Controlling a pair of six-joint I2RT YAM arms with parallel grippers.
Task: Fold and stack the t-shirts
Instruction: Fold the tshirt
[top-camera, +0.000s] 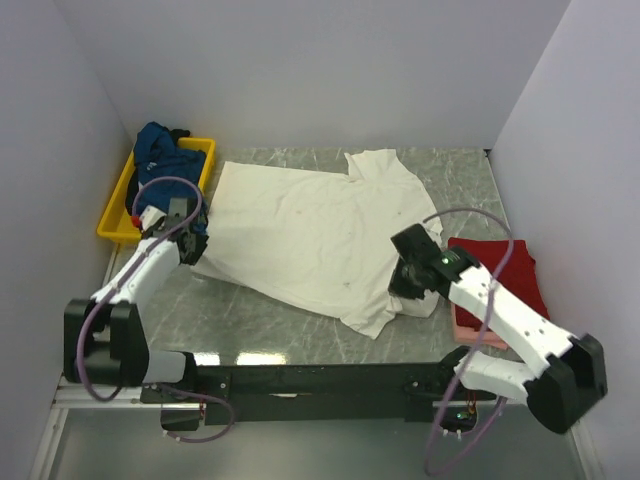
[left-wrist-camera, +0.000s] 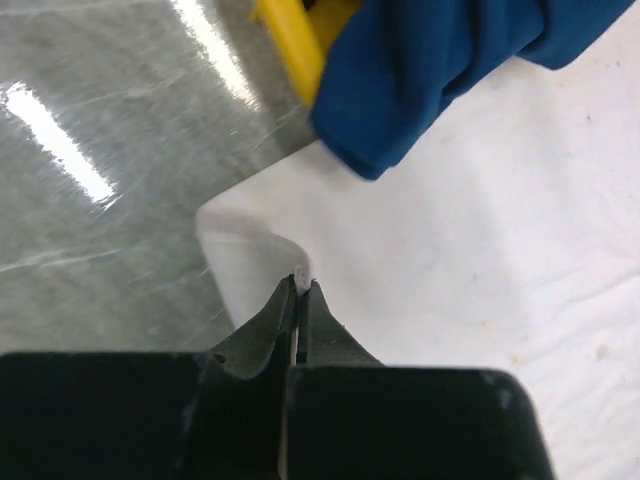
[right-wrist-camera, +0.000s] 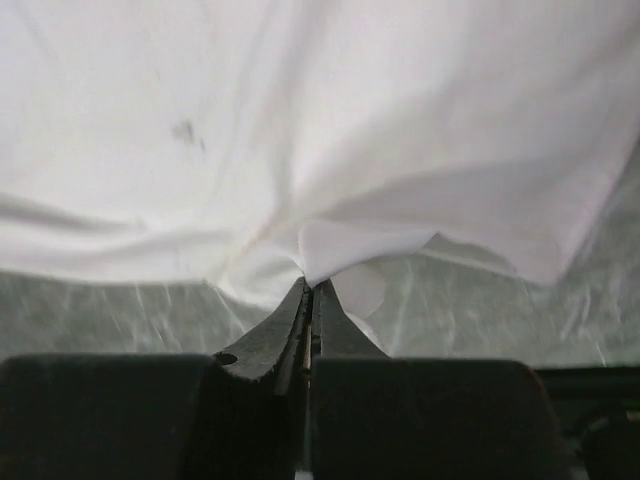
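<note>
Two robot arms are gripping a cream-white t-shirt (top-camera: 310, 235) that is lying spread, slightly skewed, across the middle of a grey marbled table (top-camera: 260, 320). The left gripper (top-camera: 190, 245) is pinching the shirt's corner nearest a yellow tray (top-camera: 112, 222). The right gripper (top-camera: 408, 282) is pinching cloth near the shirt's lower right edge. A dark teal-blue t-shirt (top-camera: 165, 155) is sitting bunched in the tray and spilling over its rim. A red t-shirt (top-camera: 515, 275) is lying at the table's right side on top of a pale pink t-shirt (top-camera: 470, 330), and both look folded.

By my judgement, the first fold of the white shirt is getting under way. Next, both arms are going to need to lift together and carry their held edges across, without dragging the blue shirt along.

Both wrist cameras are showing what the overhead view is hiding: each pair of jaws is closed nearly flat, with only a thin layer of white cloth between the tips. From the left wrist, blue cloth is hanging over the white shirt's edge, but I cannot tell whether they are touching. Only the overhead view is showing the red-and-pink stack.
</note>
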